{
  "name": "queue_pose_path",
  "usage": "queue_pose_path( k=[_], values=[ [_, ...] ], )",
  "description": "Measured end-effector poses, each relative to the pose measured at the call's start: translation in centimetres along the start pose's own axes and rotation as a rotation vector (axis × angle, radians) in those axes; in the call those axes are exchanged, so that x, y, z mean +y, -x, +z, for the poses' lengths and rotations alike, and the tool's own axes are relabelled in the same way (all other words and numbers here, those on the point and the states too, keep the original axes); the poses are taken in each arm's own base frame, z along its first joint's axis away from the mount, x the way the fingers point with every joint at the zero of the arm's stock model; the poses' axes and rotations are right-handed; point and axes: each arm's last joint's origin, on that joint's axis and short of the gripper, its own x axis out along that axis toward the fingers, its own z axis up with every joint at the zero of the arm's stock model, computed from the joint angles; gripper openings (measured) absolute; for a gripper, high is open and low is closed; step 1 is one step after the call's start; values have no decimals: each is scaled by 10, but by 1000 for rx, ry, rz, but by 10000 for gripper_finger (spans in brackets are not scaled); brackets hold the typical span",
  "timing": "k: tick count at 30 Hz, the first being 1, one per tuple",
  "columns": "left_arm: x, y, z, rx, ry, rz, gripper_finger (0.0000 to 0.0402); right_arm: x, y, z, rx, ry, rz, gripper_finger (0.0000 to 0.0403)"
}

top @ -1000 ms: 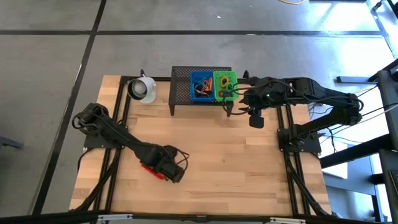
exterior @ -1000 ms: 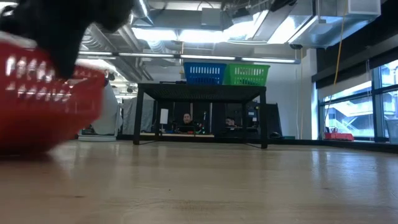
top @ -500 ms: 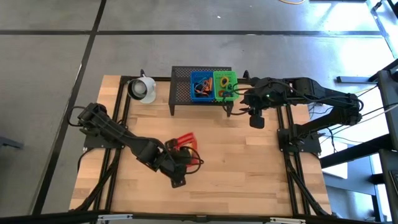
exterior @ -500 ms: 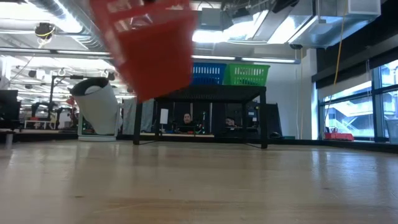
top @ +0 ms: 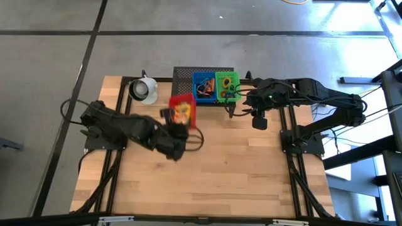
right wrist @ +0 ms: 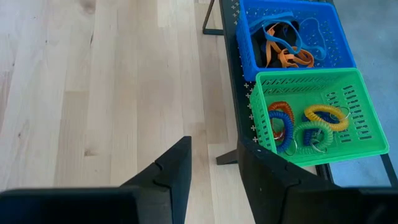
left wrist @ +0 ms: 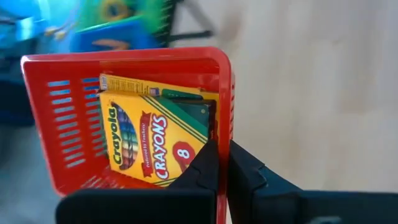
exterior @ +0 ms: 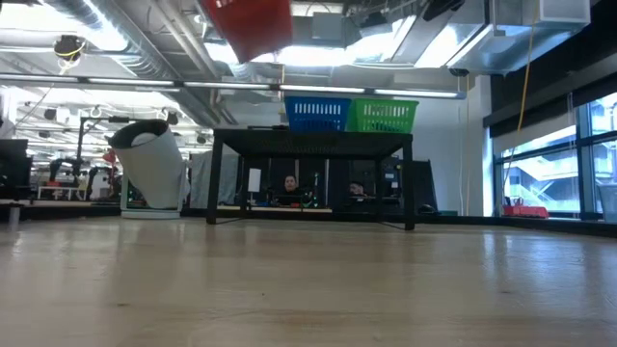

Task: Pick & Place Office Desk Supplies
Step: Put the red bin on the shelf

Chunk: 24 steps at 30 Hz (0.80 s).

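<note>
A: Table [top: 251,176], pale wood planks, takes up most of the overhead view. Black mesh stand [top: 182,91] sits at its far edge, a white cup-like object [top: 144,89] just beside the stand's left end.

B: Arms?

A: Left arm [top: 119,129] reaches across the table toward the stand. Right arm [top: 314,94] is folded at the stand's right end, its gripper [right wrist: 212,163] hanging over bare wood beside the stand leg, fingers parted with nothing between them.

B: On the stand?

A: Blue basket [right wrist: 292,34] and green basket [right wrist: 317,115], touching side by side. Blue one holds orange and blue rubber-band loops [right wrist: 283,46]. Green one holds coiled loops [right wrist: 311,130] in blue, orange, yellow and green.

B: Left gripper?

A: Left gripper [left wrist: 217,171] is clenched on the wall of a red basket [left wrist: 74,130], one finger inside, one outside. Basket is lifted clear of the table; in the low view it hangs high, cut off by the frame's edge, above and left of the blue basket. From above it sits just beside the stand's front edge, near the left part.

B: Contents?

A: Two yellow crayon boxes [left wrist: 146,140], one behind the other, lying tilted against the basket's inner wall, printed face showing, close to the gripped side.
</note>
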Motion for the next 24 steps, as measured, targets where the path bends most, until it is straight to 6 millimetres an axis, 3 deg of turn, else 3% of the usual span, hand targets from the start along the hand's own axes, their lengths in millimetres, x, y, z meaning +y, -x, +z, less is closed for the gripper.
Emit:
queue_pose_path(
  k=[6,11,17,20,24],
  values=[
    [50,-10,4,65,-67,104,4,0,0,0,-1,7,0,130],
    [98,-39,6,185,-108,108,4,-1,0,0,0,5,-2,130],
    [155,-67,-4,294,-17,35,4,-4,-1,0,3,-10,-11,130],
    [174,-75,-8,312,-3,52,4,-4,-1,0,4,-11,-22,130],
    [186,-96,-10,277,-4,17,5,-5,-1,0,8,-11,-63,130]
  ],
)
